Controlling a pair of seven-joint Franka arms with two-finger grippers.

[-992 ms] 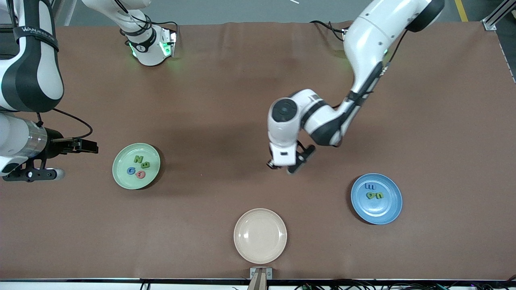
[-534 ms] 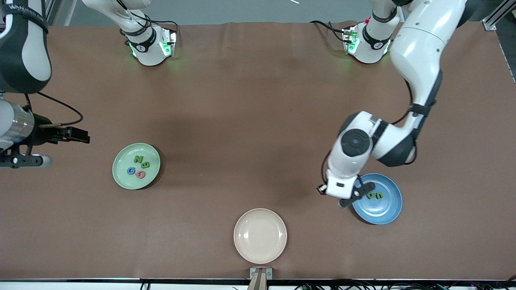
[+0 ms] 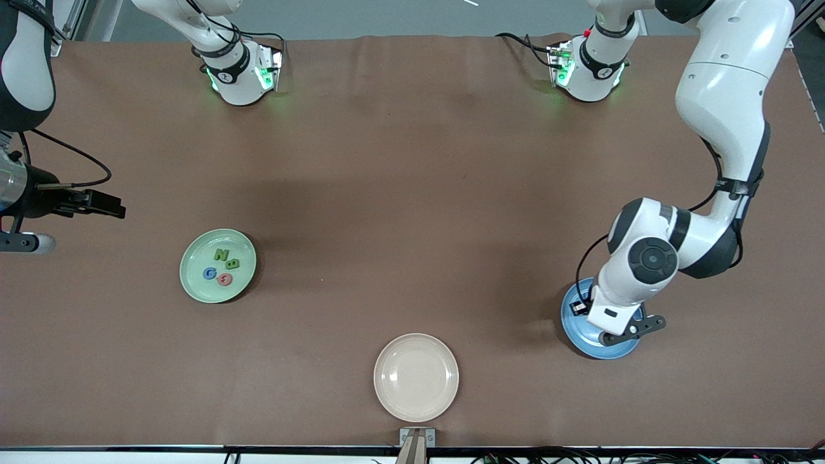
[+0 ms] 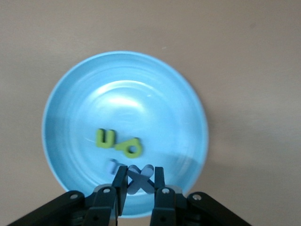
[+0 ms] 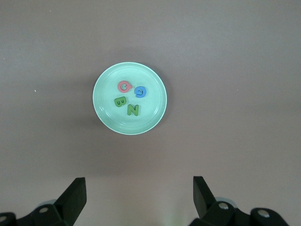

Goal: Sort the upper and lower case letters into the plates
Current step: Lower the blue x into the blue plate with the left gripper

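Round blue plate (image 4: 84,94) holds small green foam letters (image 4: 117,142); left gripper (image 4: 139,188) over it pinches a blue foam x (image 4: 139,178). Right gripper (image 5: 138,200) waits open.

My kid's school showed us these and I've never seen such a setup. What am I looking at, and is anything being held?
Two robot arms work at a brown table. One picture looks down from high up; the others come from cameras on each arm's wrist. The left gripper hangs over the blue plate, shut on a blue letter x; a few more letters lie in that plate. The right gripper waits open at its end of the table. The green plate holds four letters; the beige plate holds none.
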